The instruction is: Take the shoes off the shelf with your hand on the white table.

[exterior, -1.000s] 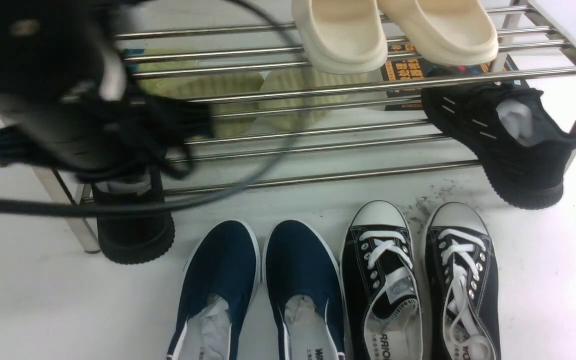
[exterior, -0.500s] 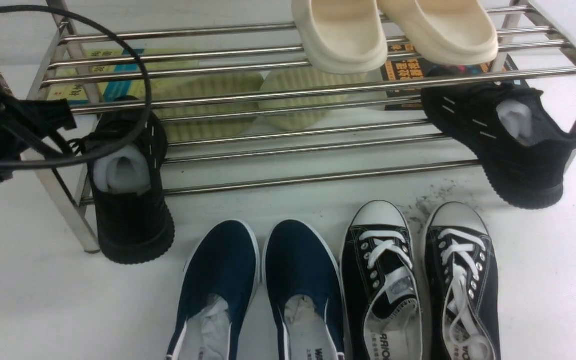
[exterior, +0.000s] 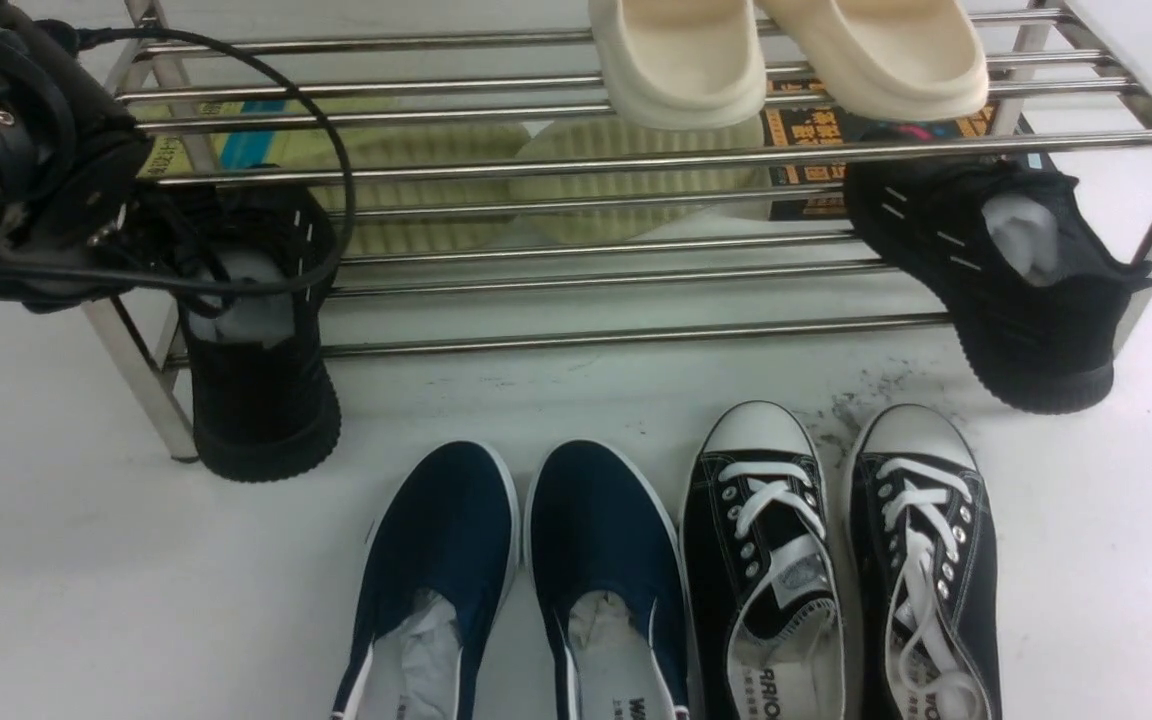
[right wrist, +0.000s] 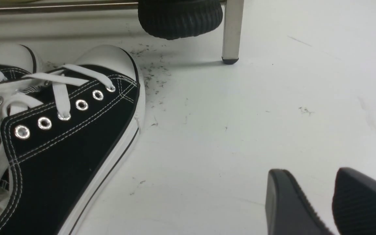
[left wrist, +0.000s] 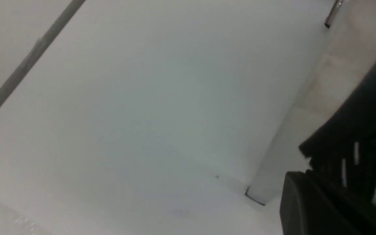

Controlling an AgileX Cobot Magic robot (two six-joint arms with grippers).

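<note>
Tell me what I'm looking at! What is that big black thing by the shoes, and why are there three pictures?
It is a robot with two arms. The wide picture comes from a camera between the arms, looking forward. The other two come from small cameras on its wrists.

The big black thing is the left arm. Its left gripper is shut, right by a black knit sneaker at the lower level of the shoe rack. I cannot tell whether it pinches that shoe.

The right gripper is open, holds nothing, and is over the white table.

On the table stand the navy slip-ons and the black lace-up sneakers. Cream slippers sit on the top level, and another black sneaker is below them.
</note>
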